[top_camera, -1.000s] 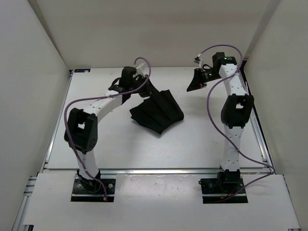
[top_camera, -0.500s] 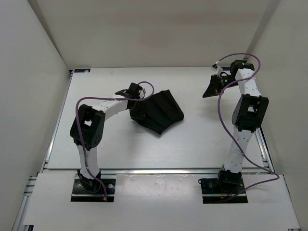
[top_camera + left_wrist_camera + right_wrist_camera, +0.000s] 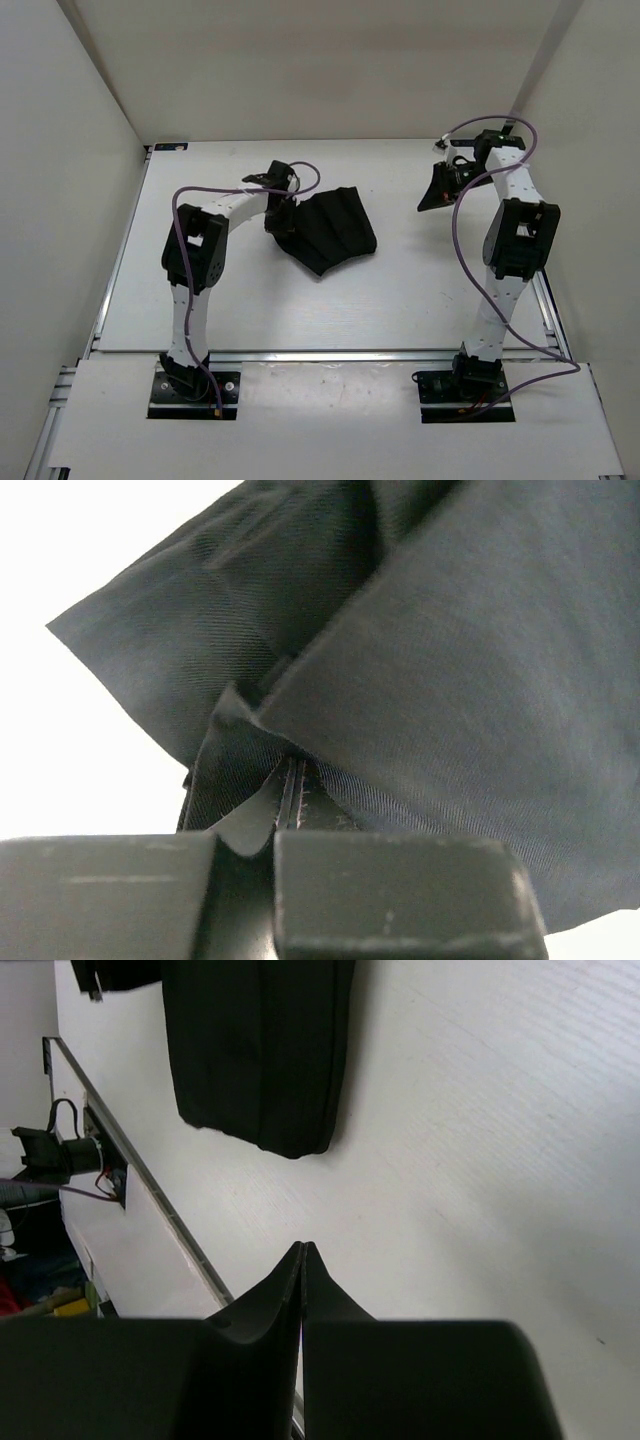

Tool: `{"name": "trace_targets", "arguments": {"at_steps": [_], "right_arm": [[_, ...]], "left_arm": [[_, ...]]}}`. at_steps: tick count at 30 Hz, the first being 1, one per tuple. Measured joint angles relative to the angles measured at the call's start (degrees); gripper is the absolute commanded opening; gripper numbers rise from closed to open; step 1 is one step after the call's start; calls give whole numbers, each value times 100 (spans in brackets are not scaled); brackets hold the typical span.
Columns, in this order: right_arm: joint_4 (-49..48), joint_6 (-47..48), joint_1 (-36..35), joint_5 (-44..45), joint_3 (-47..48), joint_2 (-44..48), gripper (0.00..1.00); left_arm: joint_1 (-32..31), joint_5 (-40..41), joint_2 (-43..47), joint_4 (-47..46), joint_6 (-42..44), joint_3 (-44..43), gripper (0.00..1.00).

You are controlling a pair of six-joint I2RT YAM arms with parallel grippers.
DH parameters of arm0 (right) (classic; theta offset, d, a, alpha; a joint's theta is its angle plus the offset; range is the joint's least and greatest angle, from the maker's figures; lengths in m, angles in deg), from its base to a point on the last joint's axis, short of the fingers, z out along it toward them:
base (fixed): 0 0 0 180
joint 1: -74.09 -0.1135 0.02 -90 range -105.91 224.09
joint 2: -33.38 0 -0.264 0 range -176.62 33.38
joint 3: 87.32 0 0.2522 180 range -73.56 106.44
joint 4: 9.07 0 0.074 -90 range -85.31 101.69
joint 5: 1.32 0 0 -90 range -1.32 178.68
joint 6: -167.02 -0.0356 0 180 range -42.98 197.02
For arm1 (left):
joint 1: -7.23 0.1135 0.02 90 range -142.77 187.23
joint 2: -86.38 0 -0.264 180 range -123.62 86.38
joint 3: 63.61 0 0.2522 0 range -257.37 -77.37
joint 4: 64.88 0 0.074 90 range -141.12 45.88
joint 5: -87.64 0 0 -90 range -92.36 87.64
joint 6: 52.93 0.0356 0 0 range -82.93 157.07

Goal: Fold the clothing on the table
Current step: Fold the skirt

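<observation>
Lying a little left of the desk's (image 3: 410,300) middle, the clothing (image 3: 330,232) is a black bundle with pleat-like folds, its widest edge toward the near right. The left arm (image 3: 235,205) bends over from the near-left and reaches the garment's left edge. There the left jaws, shut and empty, press on the cloth. In the left wrist view the shut fingertips push against the dark fabric (image 3: 450,660), and the rest of the garment fills most of that view.

The right arm (image 3: 512,190) stands tall over the far right of the desk, well apart from the garment. Its jaws are pressed together with nothing between them, hanging above bare white surface. In the right wrist view the garment (image 3: 260,1050) shows at the top of the picture, lying flat on the desk (image 3: 480,1160).

Purple cables (image 3: 459,240) loop along both arms. An aluminium rail (image 3: 330,355) runs along the near edge, and white walls (image 3: 300,70) close in the other three sides. Nothing lies between the right jaws and the garment.
</observation>
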Motion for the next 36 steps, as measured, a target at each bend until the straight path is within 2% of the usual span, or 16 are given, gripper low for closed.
{"name": "trace_targets", "arguments": {"at_steps": [7, 11, 13, 14, 16, 18, 21, 23, 24, 25, 27, 28, 29, 30, 32, 36], "right_arm": [[-4, 13, -61, 20, -546, 529, 0], [2, 4, -4, 26, -868, 837, 0], [-9, 4, 13, 44, -927, 890, 0], [-15, 4, 13, 66, -929, 890, 0], [-50, 0, -2, 92, -929, 890, 0], [-76, -11, -48, 107, -929, 890, 0], [-155, -35, -149, 107, -927, 890, 0], [-177, -63, -219, 107, -914, 887, 0], [-181, -79, -249, 107, -907, 887, 1], [-184, -103, -282, 109, -890, 883, 4], [-214, -201, -350, 166, -817, 866, 18], [-240, -273, -380, 234, -785, 863, 40], [-289, -398, -417, 352, -745, 859, 77], [-354, -505, -455, 503, -704, 855, 97], [-492, -660, -514, 820, -621, 837, 100], [-782, -970, -621, 1565, -529, 804, 99]], "left_arm": [[597, 426, -706, 321, 302, -1307, 0], [855, 721, -662, 243, 450, -1700, 8], [800, 850, -474, 142, 573, -1668, 22], [715, 876, -343, 37, 645, -1582, 25], [411, 918, 87, -308, 833, -1167, 44], [-48, 907, 688, -796, 1023, -452, 53], [-835, 761, 1495, -1283, 1187, 483, 60], [-1187, 483, 1836, -1517, 1099, 925, 69], [-1222, 376, 1926, -1563, 1043, 1062, 71], [-1209, 323, 1987, -1576, 942, 1165, 99], [-1082, 313, 2033, -1506, 717, 1276, 98], [-1003, 328, 2039, -1456, 551, 1285, 99], [-929, 326, 2052, -1381, 385, 1283, 98], [-855, 330, 2070, -1263, 227, 1266, 99], [-697, 332, 2083, -918, -85, 1104, 99], [-518, 490, 2118, -205, -472, 614, 99]]}}
